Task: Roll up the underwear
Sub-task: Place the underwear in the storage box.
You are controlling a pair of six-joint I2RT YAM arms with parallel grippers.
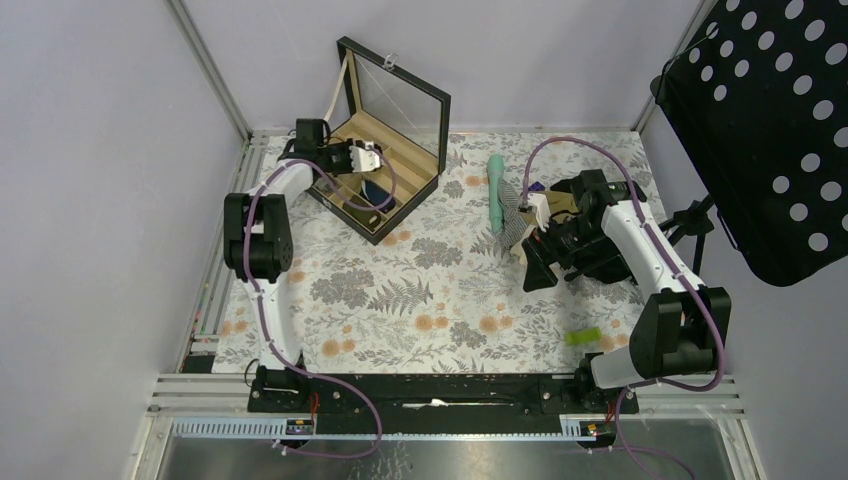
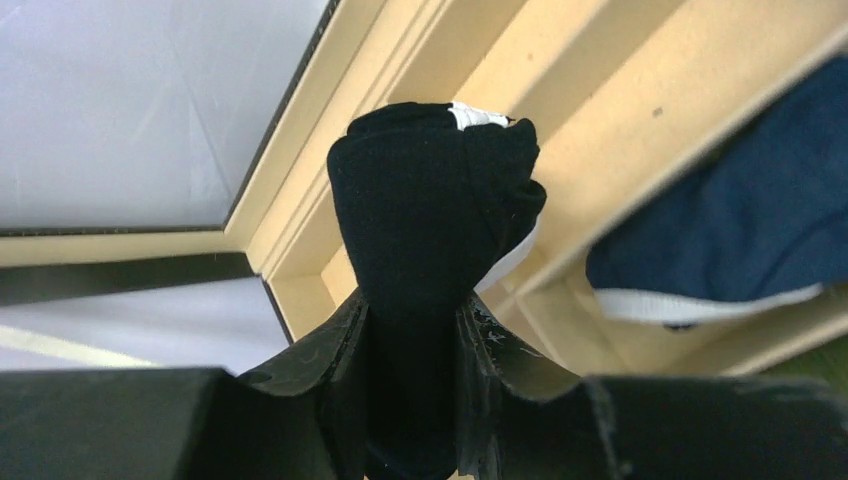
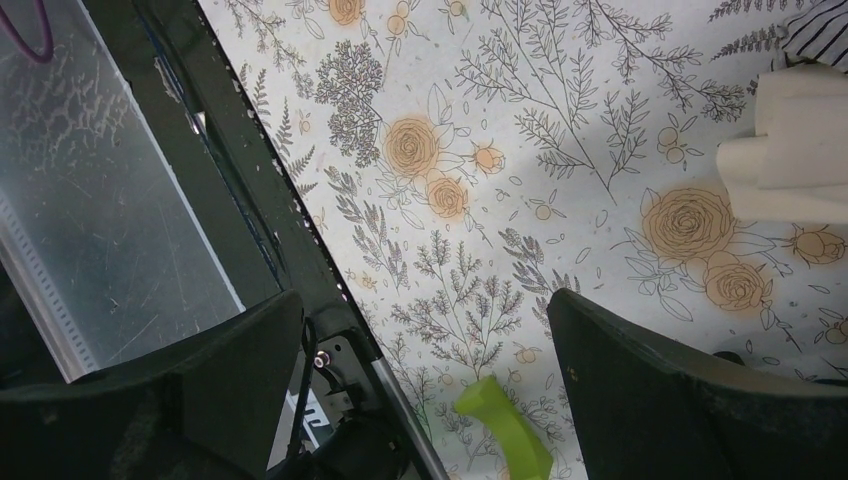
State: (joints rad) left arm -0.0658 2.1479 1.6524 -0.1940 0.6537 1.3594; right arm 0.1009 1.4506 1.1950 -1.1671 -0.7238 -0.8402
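Note:
The underwear [image 2: 430, 200], a dark, nearly black rolled bundle with a bit of white edge at its top, is pinched between the fingers of my left gripper [image 2: 415, 310]. It hangs over a corner compartment of the tan-lined wooden box [image 2: 600, 110]. From above, the left gripper [image 1: 366, 158] sits over the open box [image 1: 420, 180] at the back left. My right gripper [image 3: 425, 310] stands wide open with nothing between its fingers, above the floral cloth on the right side [image 1: 536, 262].
A navy garment with a white band [image 2: 720, 230] lies in the neighbouring box compartment. A lime-green piece [image 3: 505, 430] lies near the front rail [image 1: 583, 337]. A teal object [image 1: 496, 190] and striped cloth [image 1: 515, 215] lie by the right arm. A cream folded cloth lies nearby.

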